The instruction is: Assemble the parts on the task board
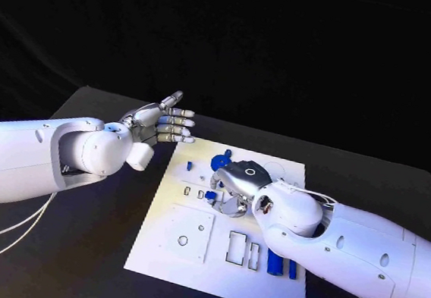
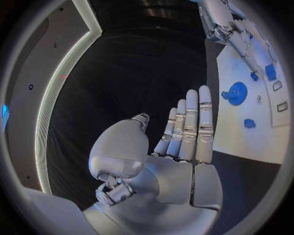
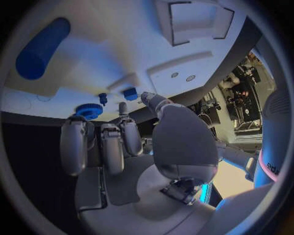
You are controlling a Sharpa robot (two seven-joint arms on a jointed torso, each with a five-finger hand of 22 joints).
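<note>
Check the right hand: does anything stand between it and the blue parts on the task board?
Nothing visible does. The right hand hangs over the middle of the task board, fingers apart and holding nothing. The blue gear and a small blue block lie just beyond its fingertips, with only bare white board between.

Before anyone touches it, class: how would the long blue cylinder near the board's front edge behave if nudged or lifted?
The blue cylinder looks round and smooth, so it would probably roll if nudged sideways. It seems rigid and likely light. Its smooth surface might slip between metal fingers.
</note>
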